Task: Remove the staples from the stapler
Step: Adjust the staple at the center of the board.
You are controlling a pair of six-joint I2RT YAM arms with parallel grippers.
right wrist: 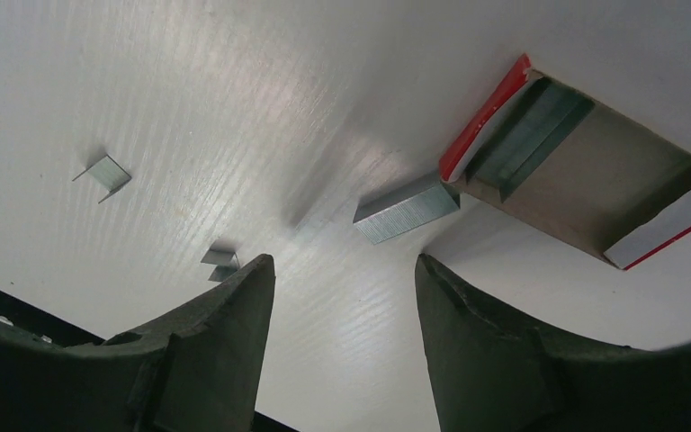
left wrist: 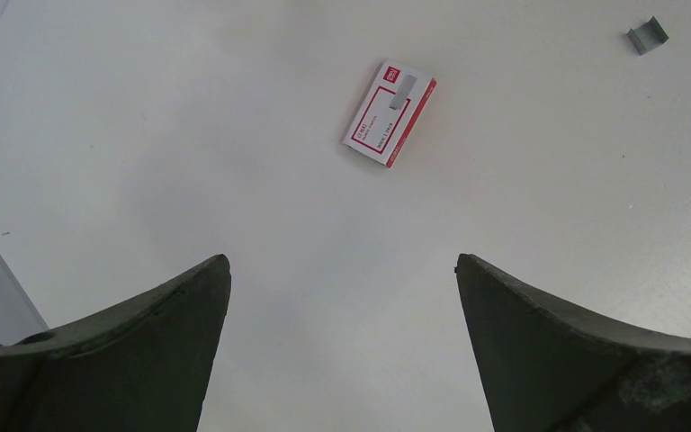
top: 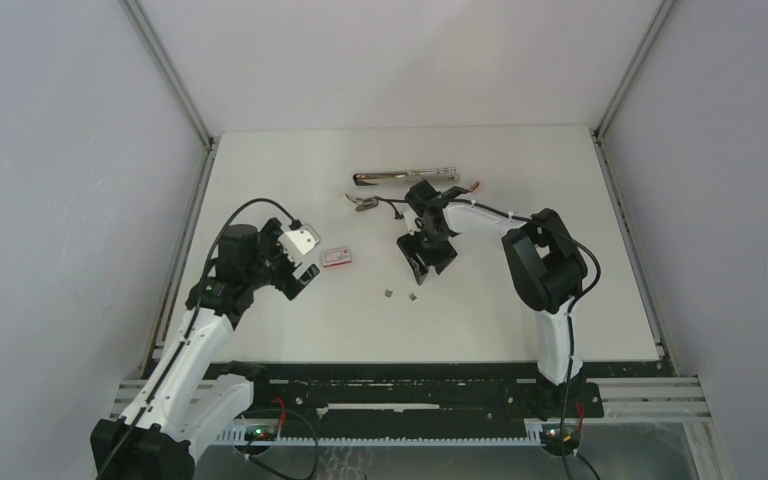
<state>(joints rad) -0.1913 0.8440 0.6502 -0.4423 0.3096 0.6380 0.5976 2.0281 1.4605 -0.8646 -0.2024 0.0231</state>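
**Staples just ahead of the right gripper, lying across its gap**

The short grey strip lies flat near the middle of the table. It is well clear of the stapler, which lies opened out toward the far edge. One end of the strip sits just beside the red lip of an open cardboard box. Two smaller loose pieces lie apart from it, toward the near edge.

The strip's long axis runs from finger to finger of the right gripper, not between them. A plain closing would probably meet its ends, so a turn of the wrist looks needed.

The right gripper's jaws stand apart, with only bare table between them. The left gripper is spread wide and holds nothing. It hovers toward the left edge near the closed red-and-white box, so the right arm is much the nearer.
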